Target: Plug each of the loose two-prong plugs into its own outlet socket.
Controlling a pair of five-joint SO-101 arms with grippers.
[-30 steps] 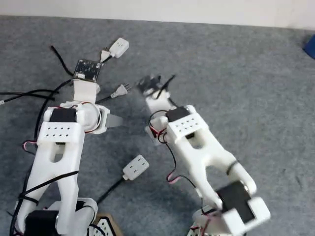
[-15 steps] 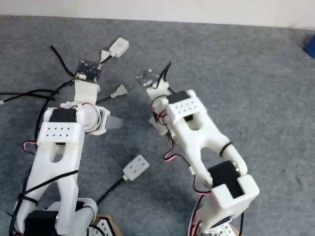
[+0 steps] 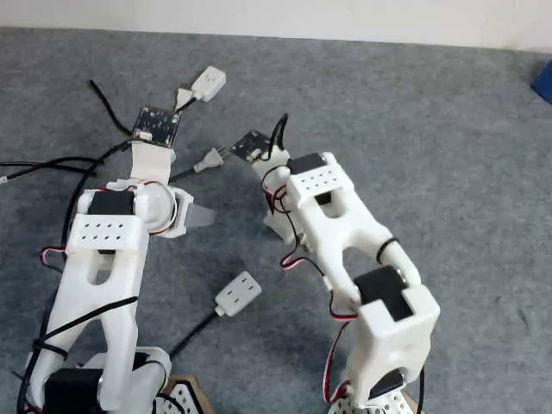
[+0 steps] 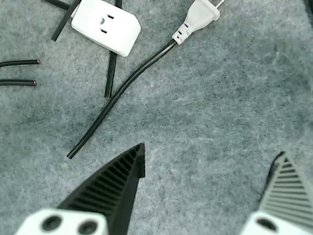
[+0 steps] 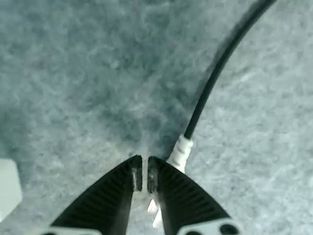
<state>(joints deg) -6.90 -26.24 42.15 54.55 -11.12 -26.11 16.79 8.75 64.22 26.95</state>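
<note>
Grey, felt-like table (image 3: 448,129) below a pale wall strip (image 3: 345,17); near the white plug (image 3: 208,159), left jaws spread wide and empty, right jaws nearly closed just beside it.

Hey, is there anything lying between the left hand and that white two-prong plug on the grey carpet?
Nothing visible does. The left hand hangs open over bare grey carpet, and the white two-prong plug lies beyond it, with its own black cord trailing off to one side.
</note>
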